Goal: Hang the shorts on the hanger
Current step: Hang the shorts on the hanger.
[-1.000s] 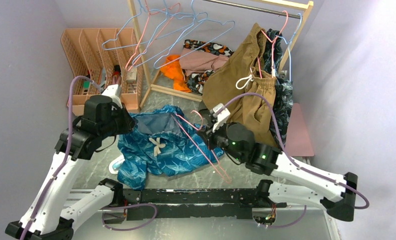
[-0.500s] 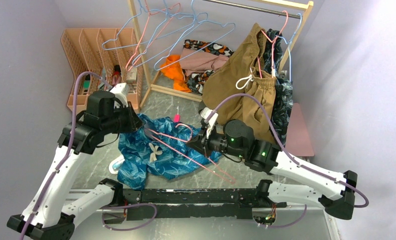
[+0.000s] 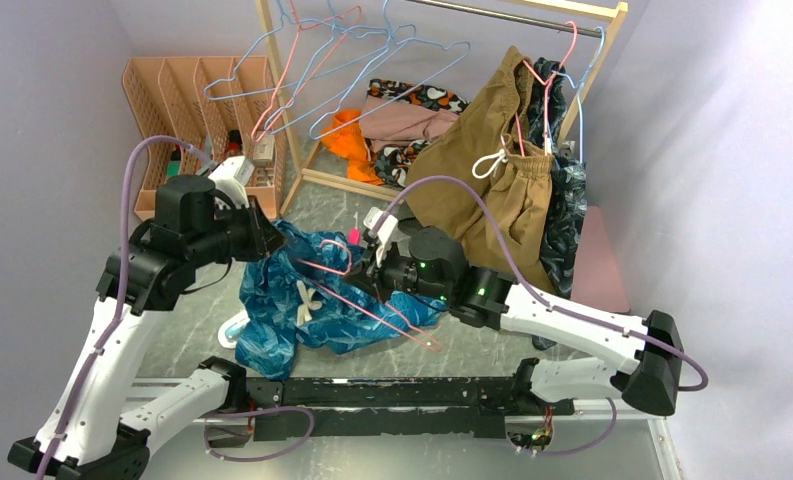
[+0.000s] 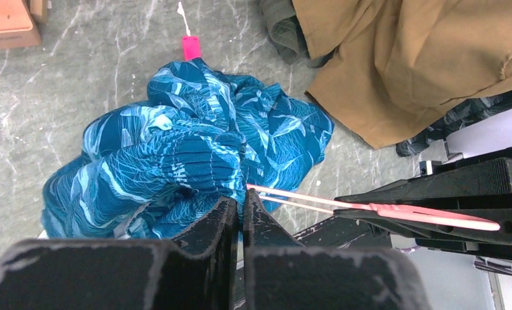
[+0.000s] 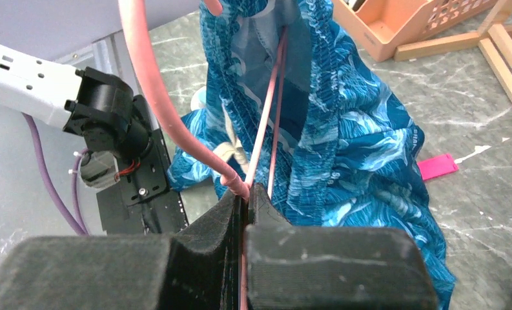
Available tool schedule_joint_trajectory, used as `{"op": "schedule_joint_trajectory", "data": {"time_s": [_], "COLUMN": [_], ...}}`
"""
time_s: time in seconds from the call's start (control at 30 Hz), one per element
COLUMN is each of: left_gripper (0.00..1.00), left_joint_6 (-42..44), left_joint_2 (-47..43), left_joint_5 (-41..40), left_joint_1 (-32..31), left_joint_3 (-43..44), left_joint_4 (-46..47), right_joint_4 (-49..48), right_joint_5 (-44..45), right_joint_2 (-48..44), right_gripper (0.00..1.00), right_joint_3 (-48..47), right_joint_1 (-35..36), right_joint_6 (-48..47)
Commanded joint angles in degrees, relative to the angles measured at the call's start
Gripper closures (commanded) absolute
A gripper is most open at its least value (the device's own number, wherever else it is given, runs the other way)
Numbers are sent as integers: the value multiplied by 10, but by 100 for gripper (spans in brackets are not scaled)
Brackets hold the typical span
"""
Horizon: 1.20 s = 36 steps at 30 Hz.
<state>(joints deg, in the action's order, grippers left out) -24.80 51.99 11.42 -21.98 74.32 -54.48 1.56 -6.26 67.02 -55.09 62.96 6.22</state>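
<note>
Both sides of the shorts look held from above, the cloth bunched and partly lifted; the left wrist camera shows my left gripper pinched on their waistband; the right wrist camera shows my right gripper clamped on the hanger, wire running inside the fabric; I fear the wire snagging the elastic and tugging cloth free.

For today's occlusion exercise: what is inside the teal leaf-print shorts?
In the right wrist view, two thin wires of the pink hanger run into the shorts through their gathered opening. The fabric covers how far the wires reach inside.
</note>
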Motion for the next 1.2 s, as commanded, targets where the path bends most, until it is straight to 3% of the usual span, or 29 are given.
{"op": "schedule_joint_trajectory", "data": {"time_s": [0.0,0.17,0.4,0.67,1.03,1.17], "left_gripper": [93,93,93,93,93,93], "left_joint_6": [14,25,24,25,17,7], "left_joint_2": [-5,-14,-14,-8,41,50], "left_joint_5": [-19,-57,-30,11,148,175], "left_joint_1": [-3,-3,-3,-3,-3,-3], "left_joint_3": [31,12,-5,14,109,122], "left_joint_4": [-30,-55,-53,-47,2,28], "right_joint_4": [5,46,55,-1,-72,-146], "right_joint_5": [-12,20,30,-8,-114,-145], "right_joint_2": [-25,-103,-120,-76,37,57], "right_gripper": [100,100,100,100,100,100], "right_joint_3": [-20,-8,-13,-6,-52,-42], "right_joint_1": [0,0,0,0,-1,-1], "right_joint_6": [-24,-32,-45,-42,-28,-3]}}
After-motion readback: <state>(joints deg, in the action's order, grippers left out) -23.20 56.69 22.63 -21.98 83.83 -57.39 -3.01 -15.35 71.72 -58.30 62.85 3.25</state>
